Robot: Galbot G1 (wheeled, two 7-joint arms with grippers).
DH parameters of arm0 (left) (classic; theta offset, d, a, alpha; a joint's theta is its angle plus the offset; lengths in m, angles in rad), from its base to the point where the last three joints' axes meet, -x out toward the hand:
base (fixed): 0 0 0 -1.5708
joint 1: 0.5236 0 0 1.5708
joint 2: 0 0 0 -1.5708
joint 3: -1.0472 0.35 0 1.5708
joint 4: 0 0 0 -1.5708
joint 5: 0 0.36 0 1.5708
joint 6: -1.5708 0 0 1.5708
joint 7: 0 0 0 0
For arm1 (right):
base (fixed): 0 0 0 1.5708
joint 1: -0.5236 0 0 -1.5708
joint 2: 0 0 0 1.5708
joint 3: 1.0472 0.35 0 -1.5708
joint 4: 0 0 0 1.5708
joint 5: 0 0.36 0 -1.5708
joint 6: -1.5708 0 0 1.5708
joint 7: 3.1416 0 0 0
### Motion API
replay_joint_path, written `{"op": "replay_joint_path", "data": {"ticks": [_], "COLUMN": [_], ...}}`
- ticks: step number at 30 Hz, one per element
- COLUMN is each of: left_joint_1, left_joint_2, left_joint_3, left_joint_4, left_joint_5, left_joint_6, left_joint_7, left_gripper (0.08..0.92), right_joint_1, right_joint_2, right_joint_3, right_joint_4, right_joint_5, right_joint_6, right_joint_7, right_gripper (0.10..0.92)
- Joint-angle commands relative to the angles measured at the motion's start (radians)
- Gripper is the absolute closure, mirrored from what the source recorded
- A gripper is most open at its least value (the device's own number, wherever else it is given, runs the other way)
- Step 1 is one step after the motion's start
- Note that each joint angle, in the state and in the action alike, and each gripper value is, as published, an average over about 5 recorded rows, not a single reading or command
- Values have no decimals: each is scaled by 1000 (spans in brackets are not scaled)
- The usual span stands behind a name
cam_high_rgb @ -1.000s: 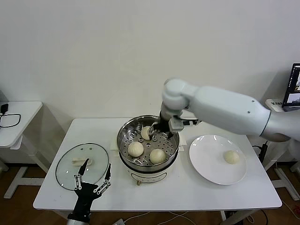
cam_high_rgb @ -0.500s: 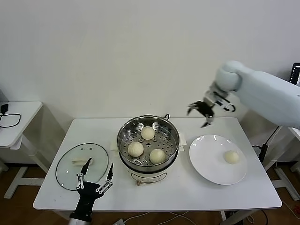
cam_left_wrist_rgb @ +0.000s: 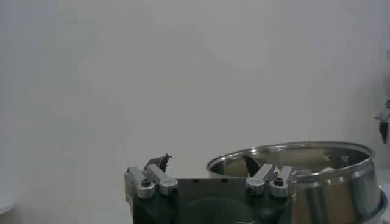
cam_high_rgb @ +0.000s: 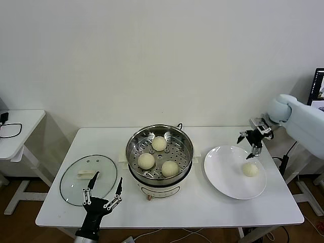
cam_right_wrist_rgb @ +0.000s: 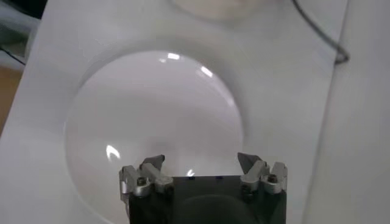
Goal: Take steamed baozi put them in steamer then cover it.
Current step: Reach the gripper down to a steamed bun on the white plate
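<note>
Three buns (cam_high_rgb: 158, 157) sit in the steamer (cam_high_rgb: 132, 143) at mid desk: one toward the back wall of the pot, two nearer the front. The fourth bun (cam_high_rgb: 250, 169) lies alone on the white plate (cam_high_rgb: 223, 177), on the side near the right desk edge.

Change from a second ago: the right end effector (cam_high_rgb: 251, 143) was down inside the steamer at the back bun, then lifted clear, and has now swung across to the right. It hangs above the far right rim of the plate, just behind and above the last bun, not touching it. Jaws wide apart, nothing between them; the right wrist view shows bare plate between its fingertips (cam_right_wrist_rgb: 153, 163). So the third bun looks delivered and released, and this reads as the approach for the fourth and last pick.

Left end effector (cam_high_rgb: 101, 196) is parked well above the desk at the front left desk edge, over the near rim of the glass lid (cam_high_rgb: 76, 177), which lies flat on the left part of the desk. Fully spread, holding nothing, pointing toward the back wall, left of the steamer.

Left to do: lower onto the last bun, grip, carry it to the open spot on the tray, then put the lid on. Cover not yet on.
</note>
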Motion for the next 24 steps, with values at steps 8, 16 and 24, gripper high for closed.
{"op": "replay_joint_path", "data": {"ticks": [8,16,24], "left_joint_1": [1,2,2], "left_joint_2": [-1,-1,-4], "left_joint_3": [-4,-7,-10], "left_joint_4": [0,1,6], "left_joint_5": [0,0,0], "left_joint_6": [-3,-5,-7], "left_joint_7": [0,0,0], "left_gripper": [177,177,177], "right_joint_1": [-165,-176,-193], "right_joint_2": [35,69,94], "right_joint_3": [100,110,129], "right_joint_4": [-150,-186,-217], "right_joint_5": [-105,-120,-144], "right_joint_6": [-25,-20,-8], "right_joint_7": [-2,2,9], "right_gripper": [203,203,203]}}
